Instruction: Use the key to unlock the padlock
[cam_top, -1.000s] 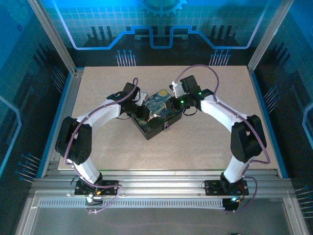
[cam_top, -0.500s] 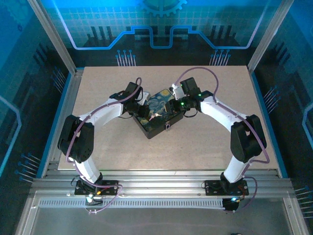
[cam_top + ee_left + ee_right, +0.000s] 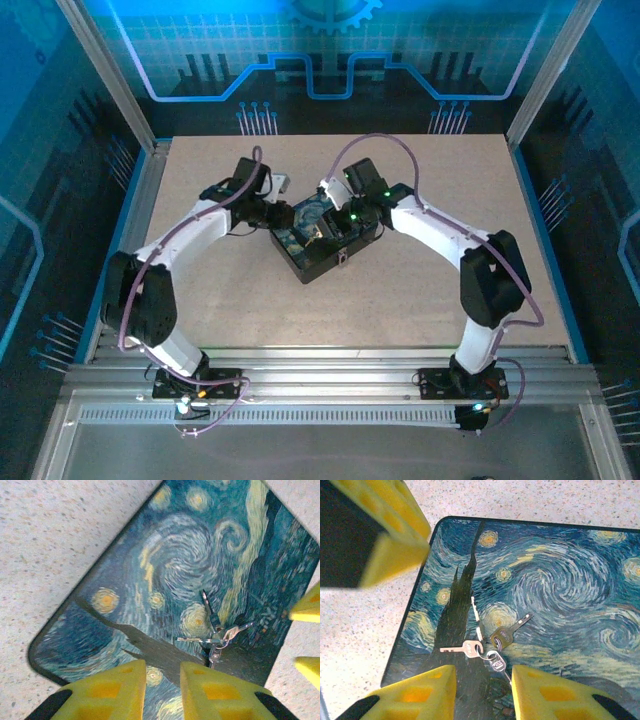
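Observation:
A bunch of small silvery keys on a ring (image 3: 487,652) lies flat on the swirly blue painted lid of a dark box (image 3: 322,250). My right gripper (image 3: 482,677) hovers low over the lid, open, with the key ring (image 3: 220,637) just ahead of the gap between its fingers and nothing held. My left gripper (image 3: 162,672) is at the lid's left side, jaws a little apart and empty, with the keys ahead and to its right. A small pale piece (image 3: 341,258) hangs on the box's near wall; it is too small to tell whether it is the padlock.
The box sits at an angle in the middle of the beige tabletop (image 3: 430,290). Both grippers (image 3: 275,212) (image 3: 325,225) crowd over the lid, close to each other. Metal frame posts and blue walls ring the table.
The right gripper has slid left across the lid and opened wider. The left arm has swung back and left, toward the lid's left edge. The box has stayed in place.

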